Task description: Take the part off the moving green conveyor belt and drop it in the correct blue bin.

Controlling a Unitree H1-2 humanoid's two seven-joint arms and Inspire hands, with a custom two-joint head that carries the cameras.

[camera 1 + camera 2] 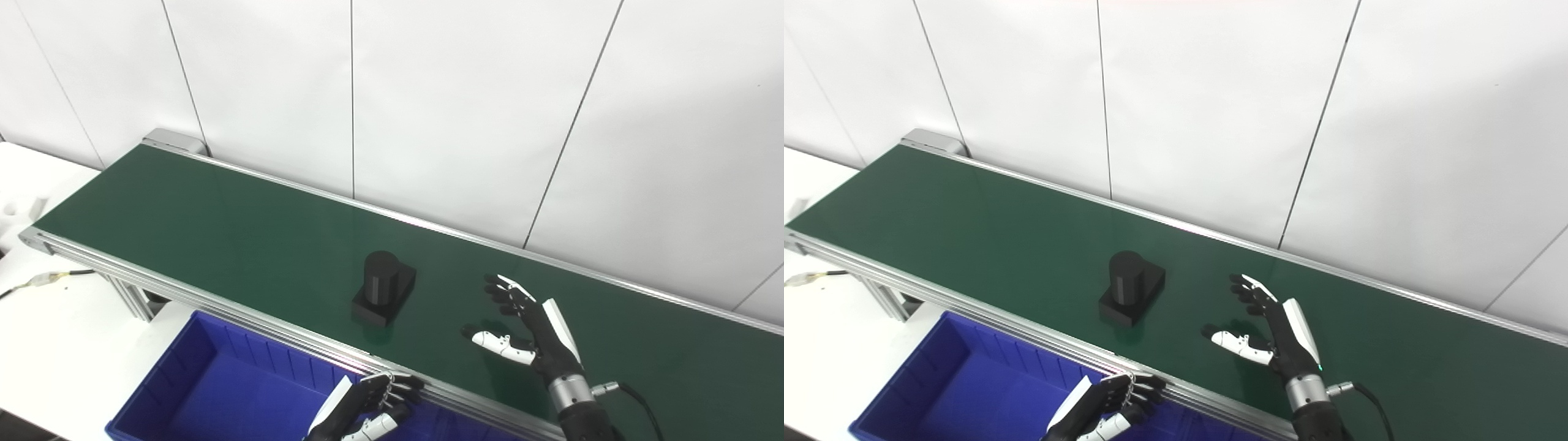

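A black part (383,288) rides mid-belt on the green conveyor belt (214,220), nothing between it and the open right hand (527,334) beside it.

White wall panels (459,104) back the belt; a blue bin (208,392) sits below its near rail. The right hand's fingers are spread, holding nothing. The left hand (367,407), fingers curled on nothing, hangs over the bin.

Belt: the green conveyor belt (245,239) runs from upper left down to lower right, framed by silver rails.
On the belt: one black part (384,288), a cylinder upright on a flat block, sitting mid-belt, nearer the front rail.
Bench: white bench (55,343) under and left of the conveyor.
On the bench: a blue bin (202,373) tucked just beside the front rail, and a cable (43,280) at far left.
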